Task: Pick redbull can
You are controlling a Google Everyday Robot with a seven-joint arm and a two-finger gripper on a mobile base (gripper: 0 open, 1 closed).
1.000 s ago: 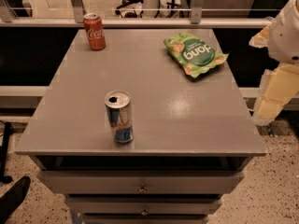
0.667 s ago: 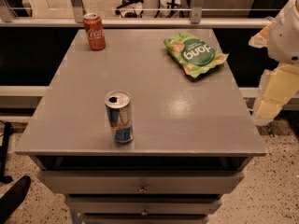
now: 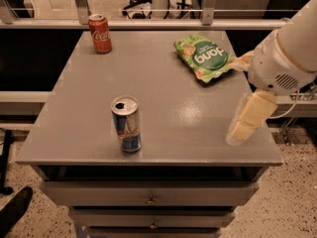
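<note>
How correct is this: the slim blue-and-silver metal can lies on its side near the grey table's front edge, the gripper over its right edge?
Lying is wrong: in the camera view the slim blue-and-silver metal can stands upright near the grey table's front edge, the gripper over its right edge.

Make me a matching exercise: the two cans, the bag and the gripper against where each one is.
1. redbull can
2. cola can
3. snack bag
4. gripper

A. far left corner of the table
B. over the table's right edge
C. near the front edge, left of centre
D. far right part of the tabletop

Pairs: 1-C, 2-A, 3-D, 4-B
</note>
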